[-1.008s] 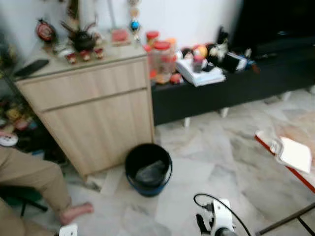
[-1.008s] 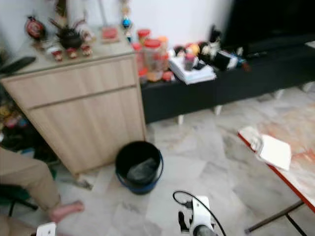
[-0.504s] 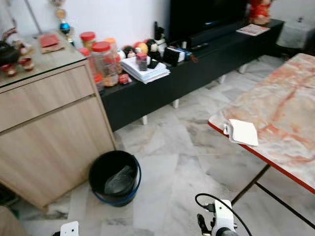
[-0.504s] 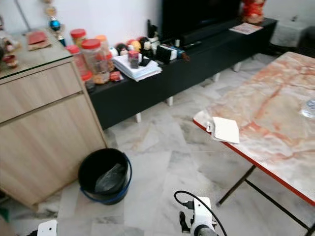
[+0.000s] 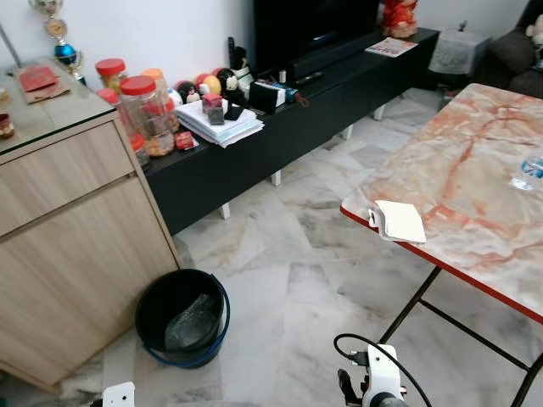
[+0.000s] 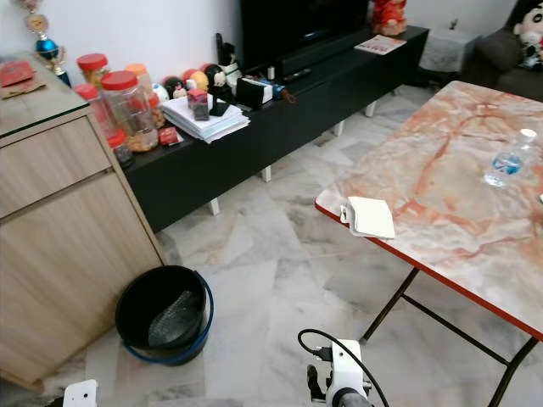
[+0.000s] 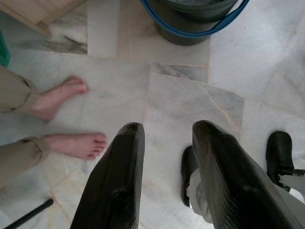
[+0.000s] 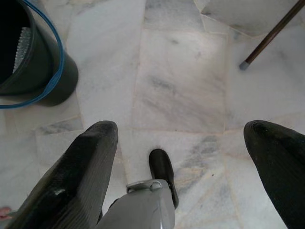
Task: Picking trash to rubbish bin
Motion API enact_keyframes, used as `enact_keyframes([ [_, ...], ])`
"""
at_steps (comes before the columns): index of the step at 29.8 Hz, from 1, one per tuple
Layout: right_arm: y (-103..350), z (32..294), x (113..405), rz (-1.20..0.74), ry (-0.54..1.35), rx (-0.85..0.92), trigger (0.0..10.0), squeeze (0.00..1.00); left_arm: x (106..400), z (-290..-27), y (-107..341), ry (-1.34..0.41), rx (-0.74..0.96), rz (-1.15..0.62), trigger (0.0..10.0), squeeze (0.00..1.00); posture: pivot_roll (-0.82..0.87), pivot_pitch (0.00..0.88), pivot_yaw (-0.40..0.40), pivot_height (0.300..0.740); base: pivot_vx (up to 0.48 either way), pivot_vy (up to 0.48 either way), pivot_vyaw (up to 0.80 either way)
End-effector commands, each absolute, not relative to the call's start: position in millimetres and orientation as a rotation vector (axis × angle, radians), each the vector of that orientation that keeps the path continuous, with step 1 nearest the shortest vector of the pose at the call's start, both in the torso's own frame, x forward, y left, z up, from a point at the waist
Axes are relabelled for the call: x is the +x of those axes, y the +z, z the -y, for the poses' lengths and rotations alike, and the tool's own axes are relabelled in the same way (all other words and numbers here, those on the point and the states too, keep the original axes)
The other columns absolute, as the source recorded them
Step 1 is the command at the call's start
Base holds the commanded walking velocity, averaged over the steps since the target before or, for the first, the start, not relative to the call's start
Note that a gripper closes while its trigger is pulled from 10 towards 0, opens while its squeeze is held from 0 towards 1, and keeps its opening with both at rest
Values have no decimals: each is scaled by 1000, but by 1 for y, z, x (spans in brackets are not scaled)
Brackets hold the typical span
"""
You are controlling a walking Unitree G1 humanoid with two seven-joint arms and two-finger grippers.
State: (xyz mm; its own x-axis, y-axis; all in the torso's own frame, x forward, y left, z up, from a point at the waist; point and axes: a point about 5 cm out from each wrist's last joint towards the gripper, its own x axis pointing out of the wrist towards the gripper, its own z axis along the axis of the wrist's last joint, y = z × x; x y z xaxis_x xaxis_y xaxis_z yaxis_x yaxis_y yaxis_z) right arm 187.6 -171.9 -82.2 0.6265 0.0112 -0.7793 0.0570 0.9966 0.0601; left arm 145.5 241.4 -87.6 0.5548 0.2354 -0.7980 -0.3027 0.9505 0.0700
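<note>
the left gripper [image 7: 164,138] has two long, glossy black fingers with rounded tips; the right gripper [image 8: 181,138] has the same. a white wrist housing [image 5: 383,378] carries a looped black cable [image 5: 356,342]. black feet [image 7: 279,148], possibly rubber-soled, show below.

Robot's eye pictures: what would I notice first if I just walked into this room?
Probably the black rubbish bin with its blue handle, on the marble floor beside the wooden cabinet. Next, the orange marbled table on the right, with a white packet at its near corner and a water bottle farther back.
</note>
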Motion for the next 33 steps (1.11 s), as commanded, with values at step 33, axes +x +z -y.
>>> enact_keyframes([
  [33, -85, 166, 182, -912, -42, 102, 10000, 0, 148, -256, -82, 282, 45, -935, 10000, 0, 71, 0, 107, 740, 0, -116, -769],
])
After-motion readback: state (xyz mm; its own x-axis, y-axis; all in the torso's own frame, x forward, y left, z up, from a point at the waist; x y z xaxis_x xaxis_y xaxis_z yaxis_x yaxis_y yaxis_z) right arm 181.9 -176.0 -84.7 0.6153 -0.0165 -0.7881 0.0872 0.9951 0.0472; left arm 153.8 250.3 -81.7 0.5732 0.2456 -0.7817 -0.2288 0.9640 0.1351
